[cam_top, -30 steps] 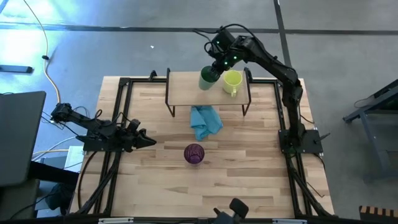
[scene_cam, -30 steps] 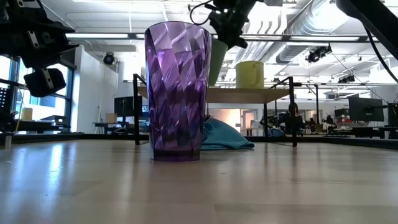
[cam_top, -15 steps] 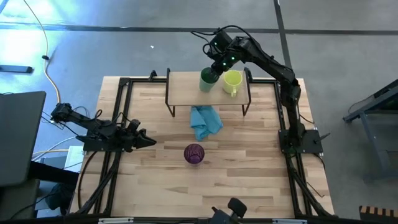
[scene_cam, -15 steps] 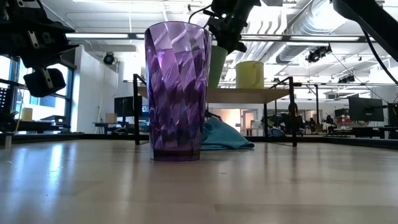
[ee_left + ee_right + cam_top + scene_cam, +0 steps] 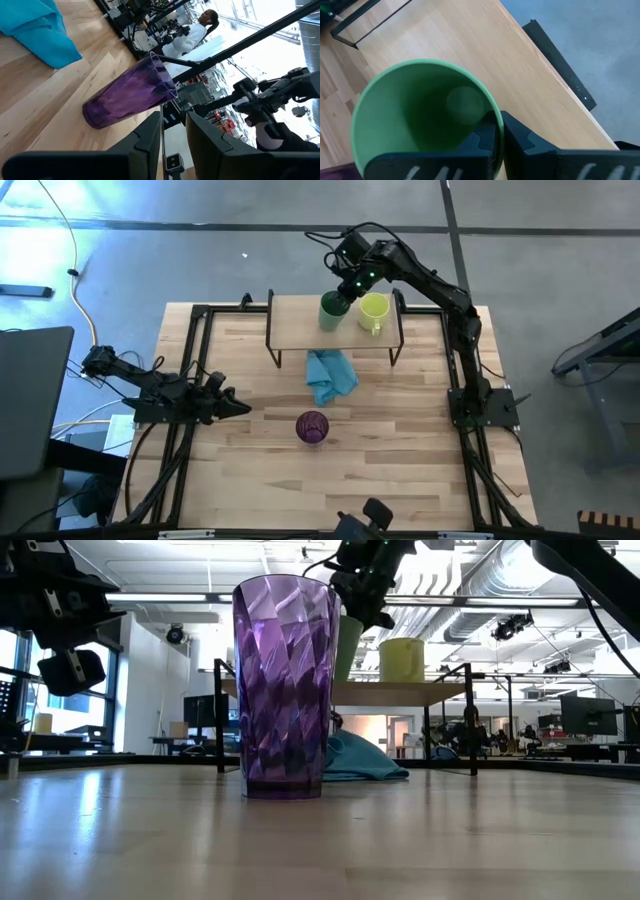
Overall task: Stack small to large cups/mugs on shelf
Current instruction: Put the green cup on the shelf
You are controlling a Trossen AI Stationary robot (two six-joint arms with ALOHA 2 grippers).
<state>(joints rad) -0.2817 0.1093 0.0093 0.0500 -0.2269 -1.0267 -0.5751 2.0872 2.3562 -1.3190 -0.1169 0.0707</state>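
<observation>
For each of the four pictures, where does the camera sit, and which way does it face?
High: above, looking down; both arms, shelf, right hand on the green cup.
Low: table height, looking level; purple tumbler close.
Left wrist: past the left hand at the tumbler.
Right wrist: past its fingers into the green cup.
Shared: high and low both show the yellow mug.

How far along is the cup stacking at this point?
Done: the yellow-green mug stands on the shelf. In hand: the right gripper pinches the rim of the green cup over the shelf beside the mug. Left: the purple tumbler stands on the table, near the idle left gripper.
</observation>
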